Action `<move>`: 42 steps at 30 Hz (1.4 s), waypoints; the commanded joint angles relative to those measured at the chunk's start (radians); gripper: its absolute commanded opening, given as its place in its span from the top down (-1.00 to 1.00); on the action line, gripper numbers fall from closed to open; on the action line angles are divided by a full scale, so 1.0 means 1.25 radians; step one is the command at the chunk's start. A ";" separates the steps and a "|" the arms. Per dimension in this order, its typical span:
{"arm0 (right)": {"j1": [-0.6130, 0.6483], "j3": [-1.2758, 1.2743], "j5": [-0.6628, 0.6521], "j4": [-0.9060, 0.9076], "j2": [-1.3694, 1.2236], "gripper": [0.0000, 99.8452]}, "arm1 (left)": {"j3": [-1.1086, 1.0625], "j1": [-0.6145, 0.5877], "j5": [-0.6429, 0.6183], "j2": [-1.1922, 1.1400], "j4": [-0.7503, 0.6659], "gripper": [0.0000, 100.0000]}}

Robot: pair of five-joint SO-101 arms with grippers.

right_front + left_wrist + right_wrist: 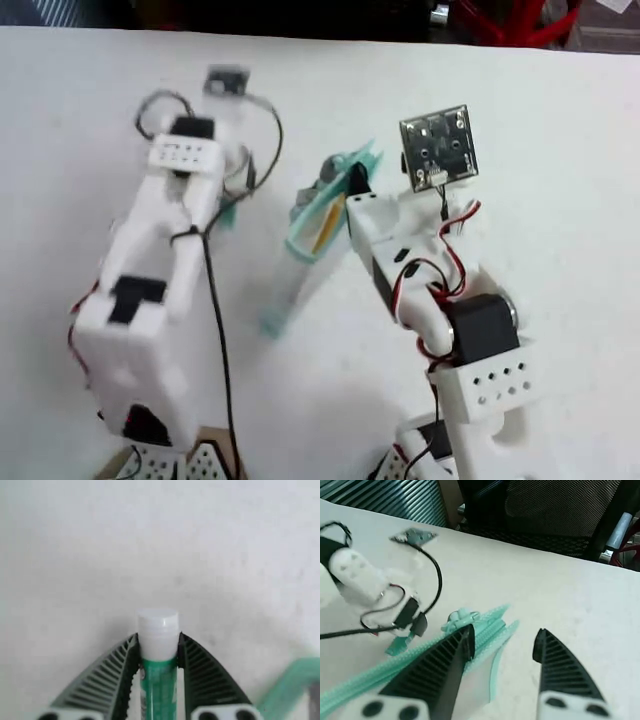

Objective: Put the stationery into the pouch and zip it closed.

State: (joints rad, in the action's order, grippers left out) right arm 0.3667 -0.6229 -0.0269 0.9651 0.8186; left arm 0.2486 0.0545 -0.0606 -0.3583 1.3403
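A white, faintly speckled surface (560, 200) carries everything, lit evenly, with only soft shadows on it. Beyond its far edge the room is dark. A black mesh-backed chair (560, 510) stands close behind that edge, and a ribbed blue-green panel (385, 500) stands next to the chair, towards the far left corner. A red frame (520, 20) and a grey tube (620, 527) show past the far right corner.
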 commanded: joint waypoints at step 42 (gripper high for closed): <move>0.009 -0.039 -0.006 -0.013 -0.007 0.60 | -0.611 0.402 0.042 1.309 -0.572 0.95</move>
State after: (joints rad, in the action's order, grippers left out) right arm 0.3698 -0.6322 -0.0269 0.9513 0.8186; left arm -0.4020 0.5577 0.0023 1.2743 0.8032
